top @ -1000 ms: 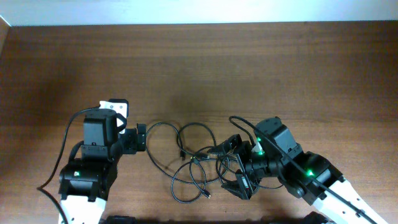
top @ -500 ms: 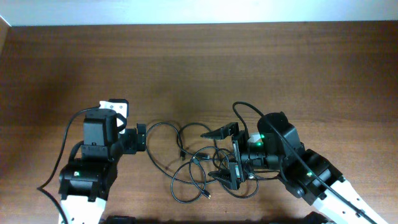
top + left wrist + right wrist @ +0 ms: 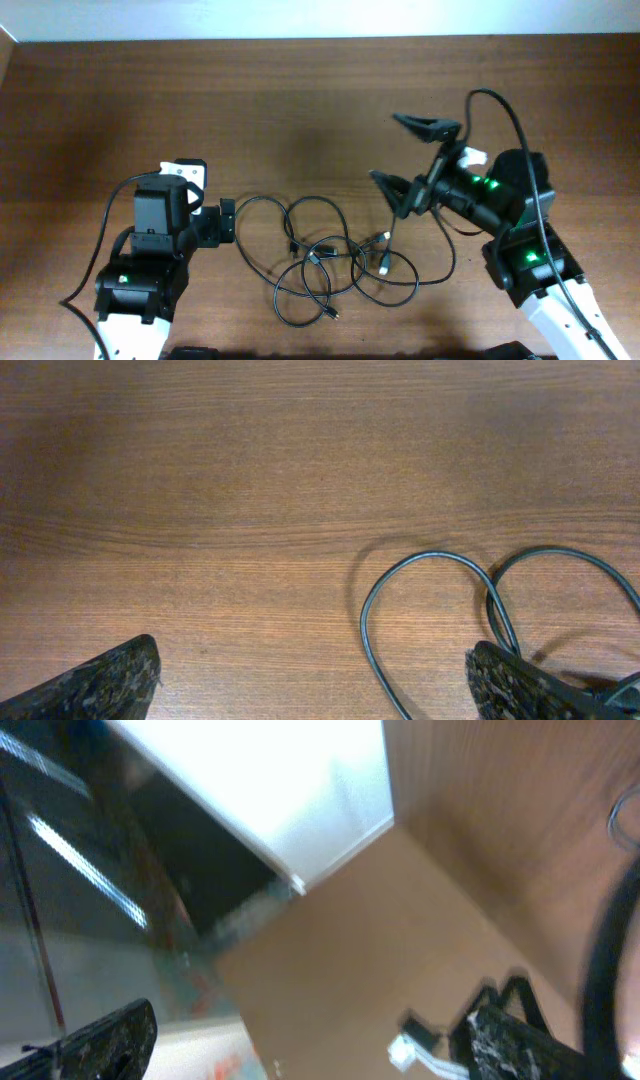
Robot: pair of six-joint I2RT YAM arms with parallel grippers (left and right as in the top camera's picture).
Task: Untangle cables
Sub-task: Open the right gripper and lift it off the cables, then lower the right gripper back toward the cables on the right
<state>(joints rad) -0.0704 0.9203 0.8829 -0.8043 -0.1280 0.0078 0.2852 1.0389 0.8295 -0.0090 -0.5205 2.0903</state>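
cables (image 3: pixel 320 256): thin black cords in one loose tangle of overlapping loops, flat on the tabletop (image 3: pixel 300 100), about midway along its near edge, between the two arms.
plug ends: a few small connectors show inside the tangle, toward its right side.
left gripper (image 3: pixel 226 222): hovering well above the near left part of the tabletop, pointing at the left edge of the tangle, just beside the outermost loop.
left fingers (image 3: pixel 110 682): wide apart with bare wood between them; in the left wrist view two cable loops (image 3: pixel 400 575) lie ahead, near the right finger.
right gripper (image 3: pixel 410 158): raised and tilted above the right side of the tangle, nearer the far edge than the cords.
right fingers (image 3: pixel 425 126): spread wide, nothing clamped.
thin strand: runs from the tangle up toward the lower right finger; cannot tell whether they touch.
right wrist view: blurred, angled up off the tabletop.
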